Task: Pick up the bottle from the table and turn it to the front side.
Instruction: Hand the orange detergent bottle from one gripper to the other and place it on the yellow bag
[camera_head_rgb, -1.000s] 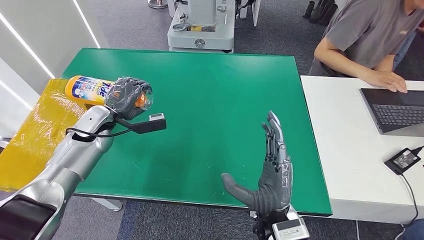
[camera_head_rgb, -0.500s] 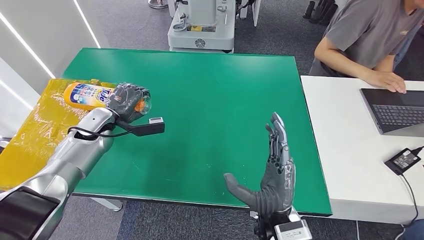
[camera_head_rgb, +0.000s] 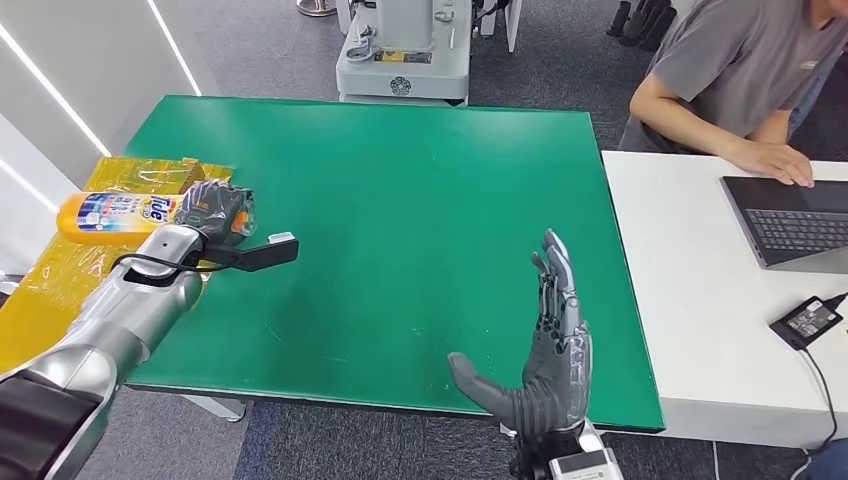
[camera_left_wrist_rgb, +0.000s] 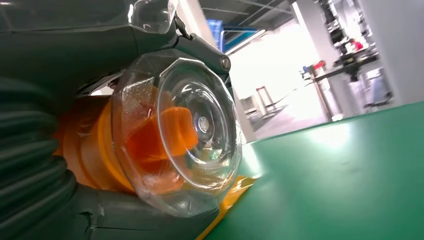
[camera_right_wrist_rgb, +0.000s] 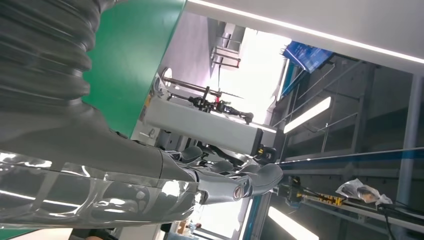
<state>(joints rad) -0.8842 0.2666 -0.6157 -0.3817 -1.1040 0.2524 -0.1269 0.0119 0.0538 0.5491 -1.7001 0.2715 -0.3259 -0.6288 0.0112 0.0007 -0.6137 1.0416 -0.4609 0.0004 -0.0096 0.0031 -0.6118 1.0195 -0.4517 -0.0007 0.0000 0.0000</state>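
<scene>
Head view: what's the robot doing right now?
The left hand grips an orange Tide bottle near its clear cap end, holding it on its side at the left edge of the green table, over the yellow sheet. The label faces up toward the camera. The right hand is open with its fingers spread, holding nothing, at the near edge of the table. A person sits at the white desk to the right, at a laptop.

The left hand (camera_head_rgb: 215, 208) covers the bottle's (camera_head_rgb: 115, 215) neck, and its small label print is unreadable
</scene>
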